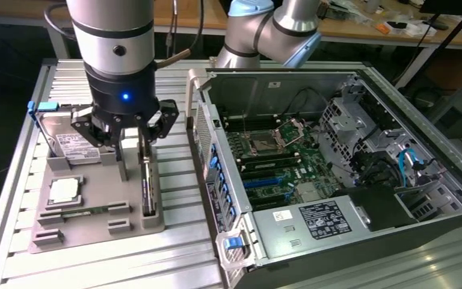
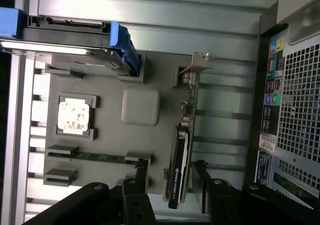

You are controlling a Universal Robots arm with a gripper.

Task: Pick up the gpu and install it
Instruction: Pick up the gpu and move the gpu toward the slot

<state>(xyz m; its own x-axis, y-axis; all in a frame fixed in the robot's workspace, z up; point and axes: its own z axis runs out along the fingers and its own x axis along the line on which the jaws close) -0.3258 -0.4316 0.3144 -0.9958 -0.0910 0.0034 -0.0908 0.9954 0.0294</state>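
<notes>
Hand (image 1: 135, 153) part open, gripping nothing, straddles upright gpu (image 1: 145, 189) in gray tray (image 1: 94, 233), hard drive (image 1: 74, 146) just beside, open computer case (image 1: 391, 211) near.

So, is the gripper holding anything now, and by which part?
Nothing is held. The gripper is open, with one finger on each side of the gpu, and a gap at both sides.
</notes>
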